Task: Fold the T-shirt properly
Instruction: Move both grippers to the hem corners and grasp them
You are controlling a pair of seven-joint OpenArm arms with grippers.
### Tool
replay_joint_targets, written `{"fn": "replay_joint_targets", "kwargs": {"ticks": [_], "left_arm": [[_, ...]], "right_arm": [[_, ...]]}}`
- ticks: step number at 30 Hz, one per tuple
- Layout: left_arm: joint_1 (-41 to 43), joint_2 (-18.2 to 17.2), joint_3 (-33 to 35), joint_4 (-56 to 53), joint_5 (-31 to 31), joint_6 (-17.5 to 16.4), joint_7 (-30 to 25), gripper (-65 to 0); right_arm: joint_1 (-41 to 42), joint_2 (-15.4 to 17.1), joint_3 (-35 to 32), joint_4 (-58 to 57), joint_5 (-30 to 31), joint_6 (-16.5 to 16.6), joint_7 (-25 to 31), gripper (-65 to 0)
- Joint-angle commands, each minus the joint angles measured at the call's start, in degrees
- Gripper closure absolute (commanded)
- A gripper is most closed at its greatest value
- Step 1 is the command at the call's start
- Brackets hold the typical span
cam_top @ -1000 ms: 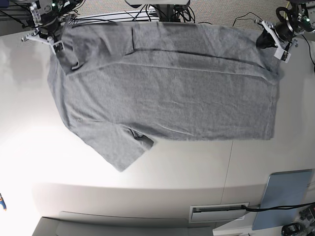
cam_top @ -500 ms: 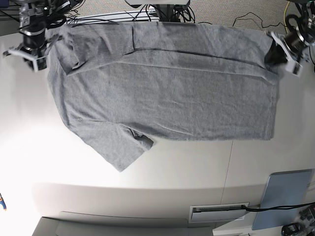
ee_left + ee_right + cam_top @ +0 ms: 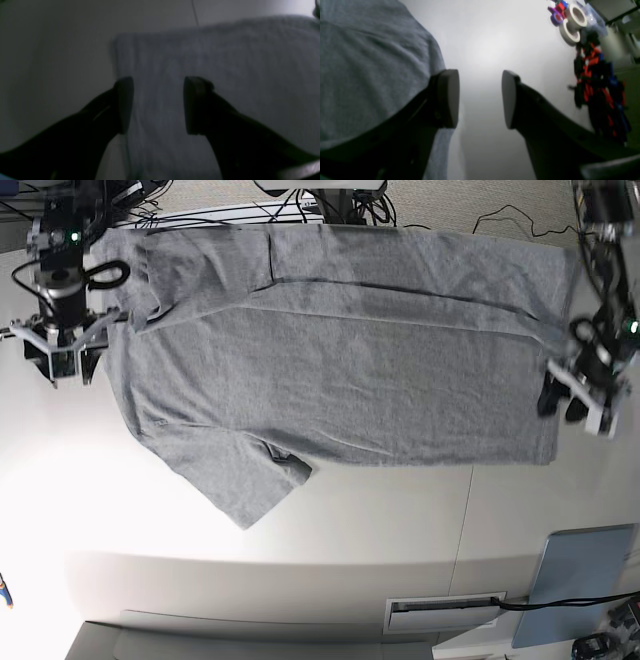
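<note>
Your left hand (image 3: 562, 402) hangs at 3 o'clock by the T-shirt (image 3: 340, 350) hem, your right hand (image 3: 62, 366) at 9 o'clock by the sleeve. Both stand well open, holding nothing. The T-shirt lies flat on the counter (image 3: 380, 520).

The T-shirt (image 3: 340, 350) is seen as heather grey, plain, no print shown. The table (image 3: 330, 520) is rendered white to pale grey. Black fingers (image 3: 447, 97) are shown on both grippers. White tape rolls (image 3: 571, 23) and a red, blue and black clutter (image 3: 600, 75) are seen; a blue-grey panel (image 3: 585, 580) is noted.
</note>
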Motion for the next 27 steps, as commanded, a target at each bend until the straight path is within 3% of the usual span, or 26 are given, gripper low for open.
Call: {"fn": "replay_joint_targets", "kwargs": {"ticks": [1, 7, 11, 15, 19, 27], "left_arm": [[-3.56, -1.46, 0.74, -2.29, -0.17, 0.48, -0.98, -33.1], [-20.24, -1.46, 7.85, -23.61, 2.19, 0.44, -1.44, -33.1], [-26.23, -1.44, 10.14, -31.28, 6.6, -0.63, 0.04, -33.0], [-27.19, -1.09, 10.32, -31.76, 6.6, 1.92, 1.46, -32.8], [-27.12, -1.11, 10.32, -31.76, 6.23, 0.98, 1.66, -32.8], [-27.15, -1.09, 10.32, -31.98, 6.25, 0.9, -0.22, -32.8]], "right_arm": [[0.72, 0.59, 0.39, 0.79, -0.17, 0.74, 0.81, -27.4], [1.01, 0.59, 0.39, 0.79, 0.24, 2.21, 0.61, -27.4], [1.01, 0.59, 0.39, 0.79, 0.22, 2.21, 0.5, -27.4], [1.03, 0.59, 0.39, 0.79, 1.25, 2.21, 0.66, -27.4], [1.99, 0.57, -1.05, -0.87, 5.11, 5.01, 1.22, -27.4], [11.78, -0.92, -10.64, -12.02, 4.33, 5.22, 0.02, -27.4]]}}
